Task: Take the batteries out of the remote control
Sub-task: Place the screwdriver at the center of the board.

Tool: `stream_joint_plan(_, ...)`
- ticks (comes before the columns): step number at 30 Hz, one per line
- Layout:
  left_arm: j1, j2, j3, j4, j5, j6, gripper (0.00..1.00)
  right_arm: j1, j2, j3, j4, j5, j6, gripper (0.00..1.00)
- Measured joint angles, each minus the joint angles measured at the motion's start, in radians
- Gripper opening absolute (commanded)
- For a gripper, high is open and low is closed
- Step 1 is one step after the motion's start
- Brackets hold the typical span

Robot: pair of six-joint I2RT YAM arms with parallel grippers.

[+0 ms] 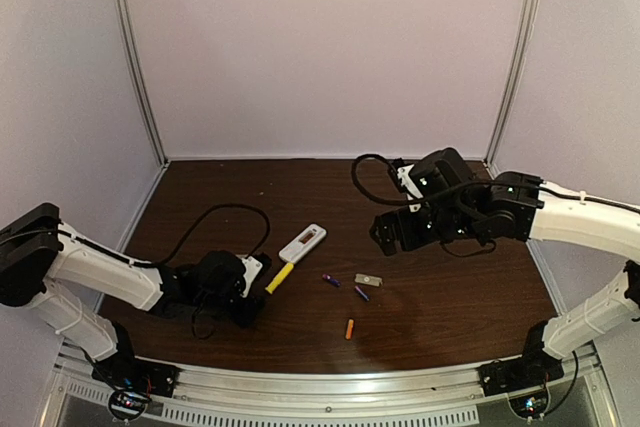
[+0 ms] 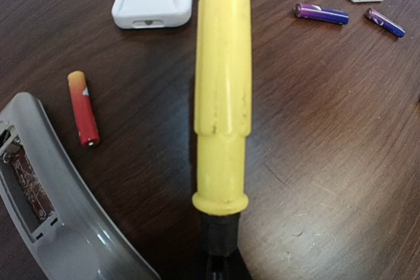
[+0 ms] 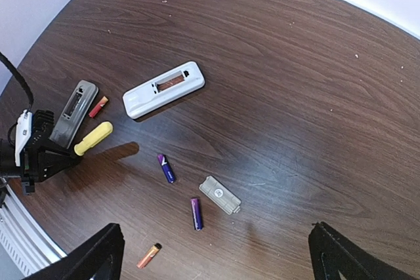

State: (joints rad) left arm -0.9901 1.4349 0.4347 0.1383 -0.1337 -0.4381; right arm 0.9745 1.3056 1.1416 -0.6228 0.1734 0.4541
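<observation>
Red battery (image 2: 83,108) lies just left of the left hand (image 1: 260,288), between grey remote (image 2: 46,195) and screwdriver (image 2: 222,96). Purple batteries (image 3: 166,168), orange battery (image 3: 149,255) and cover plate (image 3: 220,194) rest on the surface (image 1: 460,307) under the raised right hand (image 3: 216,227). Left hand is clenched on the screwdriver. Right hand is released, fingers wide. White remote (image 3: 164,89) sits ahead of the left hand, bay open.

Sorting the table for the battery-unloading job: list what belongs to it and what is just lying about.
Belongs to the job: white remote; grey remote; red battery; orange battery; two purple batteries.

Not part of it: grey cover plate, lying loose; yellow-handled screwdriver, gripped by the left gripper.
</observation>
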Motion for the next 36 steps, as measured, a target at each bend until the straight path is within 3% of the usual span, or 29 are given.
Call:
stream_joint_plan(3,0.0,0.014,0.012,0.005,0.004,-0.002,0.24,0.0,-0.006,-0.006,-0.011,0.01,-0.001,1.0)
stream_joint_plan(16,0.0,0.027,0.049,-0.036,0.006,0.005,0.51,-0.006,-0.039,-0.022,-0.018,0.04,0.006,1.0)
stream_joint_plan(21,0.0,-0.011,0.071,-0.089,0.005,0.021,0.58,-0.006,-0.045,-0.022,-0.018,0.056,0.018,1.0)
stream_joint_plan(31,0.0,-0.124,0.19,-0.173,-0.032,0.084,0.87,-0.006,-0.053,-0.022,-0.059,0.098,0.051,1.0)
stream_joint_plan(36,0.016,-0.145,0.265,-0.21,-0.056,0.124,0.94,-0.006,-0.053,-0.022,-0.073,0.102,0.06,1.0)
